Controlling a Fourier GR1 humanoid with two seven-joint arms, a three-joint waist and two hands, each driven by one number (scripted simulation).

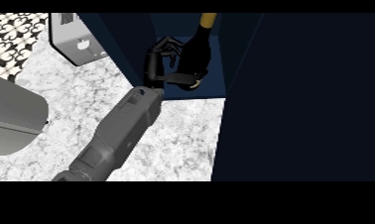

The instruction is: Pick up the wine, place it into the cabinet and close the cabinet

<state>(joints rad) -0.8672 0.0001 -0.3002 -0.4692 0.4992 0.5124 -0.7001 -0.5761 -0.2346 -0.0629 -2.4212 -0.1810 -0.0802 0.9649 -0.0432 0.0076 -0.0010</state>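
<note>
The dark wine bottle (196,52) with a yellow neck top stands inside the open dark-blue cabinet (192,91), on its floor. My left hand (156,64) reaches into the cabinet from the lower left and sits against the bottle's left side. Its fingers (170,45) curl toward the bottle's body and the thumb (181,77) lies against the bottle's lower part. The cabinet's door (300,99) stands open and fills the right side of the view. My right hand does not show.
A grey toaster-like appliance (77,39) stands at the back left on the speckled counter (183,134). A grey rounded object (16,119) lies at the left edge. A patterned wall tile shows at the top left.
</note>
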